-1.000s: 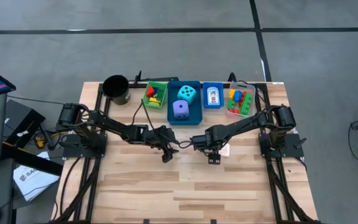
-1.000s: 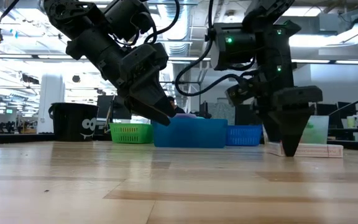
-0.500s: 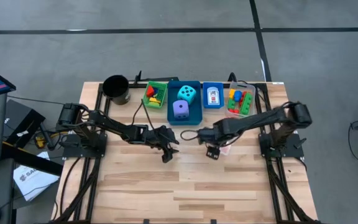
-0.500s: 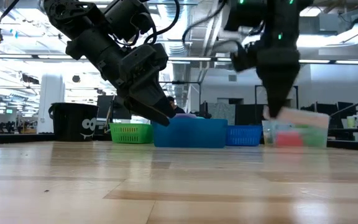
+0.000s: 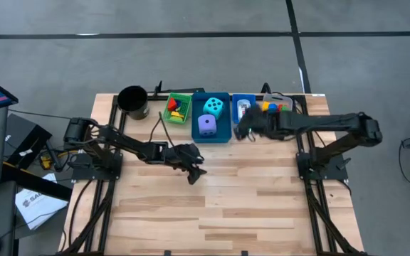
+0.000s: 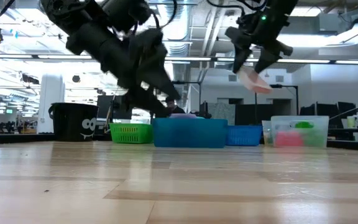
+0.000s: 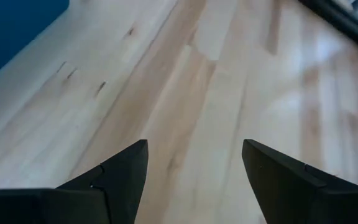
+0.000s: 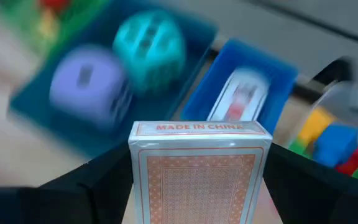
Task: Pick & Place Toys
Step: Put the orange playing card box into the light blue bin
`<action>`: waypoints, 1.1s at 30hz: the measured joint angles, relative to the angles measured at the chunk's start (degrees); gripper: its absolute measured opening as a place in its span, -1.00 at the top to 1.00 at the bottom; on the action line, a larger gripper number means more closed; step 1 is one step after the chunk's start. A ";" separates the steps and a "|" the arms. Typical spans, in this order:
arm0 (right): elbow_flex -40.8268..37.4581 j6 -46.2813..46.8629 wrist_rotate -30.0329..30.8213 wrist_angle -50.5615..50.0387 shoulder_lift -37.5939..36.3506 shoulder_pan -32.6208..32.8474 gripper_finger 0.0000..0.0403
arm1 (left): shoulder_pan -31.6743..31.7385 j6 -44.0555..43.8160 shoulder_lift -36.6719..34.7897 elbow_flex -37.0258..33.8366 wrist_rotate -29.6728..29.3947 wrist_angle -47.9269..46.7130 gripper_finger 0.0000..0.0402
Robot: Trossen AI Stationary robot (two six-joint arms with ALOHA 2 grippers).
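My right gripper (image 5: 242, 130) is shut on a pack of playing cards (image 8: 199, 168), high above the table by the small blue bin (image 5: 244, 108), which holds another card pack (image 8: 241, 99). In the low view the pack (image 6: 252, 81) hangs tilted under the fingers. The large blue bin (image 5: 211, 117) holds the cyan dotted die (image 5: 213, 107) and the purple die (image 5: 206, 125). Bricks lie in the green bin (image 5: 177, 108) and the clear bin (image 5: 275, 114). My left gripper (image 5: 194, 173) is open and empty above the bare table. My right gripper pinches the card pack between its two fingers, on the pack's two long sides (image 8: 140, 180). The pack's end marked with print (image 8: 197, 128) points away from the wrist. The pack is lifted clear of the table and tilted.
A black cup (image 5: 133, 102) stands at the far left of the row of bins. The bins line the table's far edge. Bare wooden table (image 5: 219, 206) lies toward the near edge.
My right gripper has lifted the card pack off the table and carried it up and toward the far edge, to the small blue bin. My left gripper has shifted slightly.
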 joint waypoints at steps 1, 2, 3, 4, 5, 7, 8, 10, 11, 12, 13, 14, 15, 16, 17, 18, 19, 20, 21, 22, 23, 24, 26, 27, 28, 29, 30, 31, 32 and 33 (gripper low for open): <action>0.00 -0.02 1.52 1.56 -0.52 -1.47 -0.52 | 0.02 -0.45 -0.81 -0.11 0.60 -0.26 -0.27; 0.04 -0.05 2.85 3.34 -0.75 -2.98 -0.52 | 0.02 -0.58 -1.58 -0.11 1.36 0.62 -0.27; 0.11 -0.42 3.83 5.06 -0.85 -4.60 -0.52 | 0.02 -0.57 -2.62 -0.03 1.98 0.90 -0.27; 0.07 -1.26 4.06 6.48 -0.94 -6.40 -0.52 | 0.02 -0.57 -3.74 -0.03 2.66 0.76 -0.27; 0.04 -2.37 4.35 8.05 -0.96 -8.06 -0.52 | 0.00 -0.55 -4.92 -0.03 2.92 0.76 -0.27; 0.11 -4.36 4.12 12.47 -0.35 -11.52 -0.52 | 0.00 -0.53 -7.60 -0.03 3.08 0.72 -0.27; 0.13 -5.32 3.67 14.72 0.36 -12.91 -0.52 | 0.00 -0.48 -8.90 -0.01 3.08 0.89 -0.27; -0.03 -7.38 2.04 17.39 1.80 -15.96 -0.52 | 0.02 1.01 -11.79 -0.01 2.96 0.68 -0.27; -0.04 -8.57 1.36 19.10 2.75 -17.31 -0.52 | 0.02 2.25 -13.05 -0.01 2.34 0.88 -0.27; 0.11 -9.23 0.13 21.19 3.77 -18.46 -0.52 | 0.00 3.26 -14.45 -0.01 1.17 0.57 -0.27; 0.15 -9.40 -1.36 22.23 4.82 -19.57 -0.52 | 0.00 4.38 -15.79 -0.01 -0.10 0.29 -0.27; 0.10 -9.39 -2.29 22.23 5.87 -20.60 -0.52 | 0.02 5.36 -16.83 -0.01 -1.24 0.72 -0.27; 0.04 -9.41 -3.37 22.22 6.90 -21.46 -0.52 | 0.04 5.55 -17.93 0.03 -2.71 0.72 -0.27; 0.02 -9.41 -4.38 22.18 7.92 -22.16 -0.52 | 0.23 5.55 -19.08 0.01 -4.32 0.11 -0.27; 0.02 -9.42 -4.98 22.03 8.93 -22.75 -0.52 | 0.28 5.46 -19.94 -0.01 -5.89 0.13 -0.27; 0.02 -9.42 -5.54 21.83 9.82 -23.21 -0.52 | 0.32 5.39 -20.72 -0.01 -7.50 0.46 -0.27; 0.01 -9.39 -5.80 21.03 10.58 -23.59 -0.52 | 0.44 5.40 -21.41 -0.01 -9.18 0.16 -0.27; -0.03 -9.39 -5.81 20.07 11.17 -23.91 -0.52 | 0.57 5.47 -21.99 -0.01 -10.74 -0.08 -0.27; -0.06 -9.42 -5.71 19.88 11.80 -24.16 -0.52 | 0.75 5.53 -22.41 -0.01 -11.71 -0.05 -0.27; -0.02 -9.50 -5.66 20.36 12.34 -24.33 -0.52 | 1.07 5.57 -22.80 -0.01 -12.08 -0.10 -0.27; 0.02 -9.56 -5.68 20.48 12.90 -24.66 -0.52 | 1.40 5.55 -23.14 -0.01 -12.23 -0.40 -0.27; 0.02 -9.58 -5.66 20.39 13.37 -24.95 -0.52 | 1.68 5.50 -23.35 -0.01 -12.37 -0.68 -0.27; 0.02 -9.57 -5.68 20.69 14.24 -25.65 -0.52 | 2.17 5.41 -23.34 -0.01 -12.43 -0.74 -0.27; 0.02 -9.57 -5.67 20.66 14.62 -25.98 -0.52 | 2.26 5.35 -23.33 -0.01 -12.43 -0.88 -0.27; 0.02 -9.57 -5.63 20.72 14.93 -26.22 -0.52 | 2.27 5.25 -23.31 -0.01 -12.44 -0.86 -0.27; 0.02 -9.58 -5.66 20.56 15.09 -26.59 -0.52 | 2.27 5.20 -23.31 -0.01 -12.44 -0.86 -0.27; 0.00 -9.58 -5.63 20.28 15.13 -26.89 -0.52 | 2.23 5.20 -23.24 -0.01 -12.42 -0.86 -0.27; 0.00 -9.58 -5.63 20.36 15.10 -27.12 -0.52 | 2.23 5.13 -23.17 -0.01 -12.42 -0.90 -0.27; 0.02 -9.56 -5.59 20.71 15.06 -27.28 -0.52 | 2.23 5.09 -23.16 -0.01 -12.42 -0.99 -0.27; 0.02 -9.41 -5.57 20.78 15.06 -27.27 -0.52 | 2.23 5.05 -23.16 -0.01 -12.40 -0.92 -0.27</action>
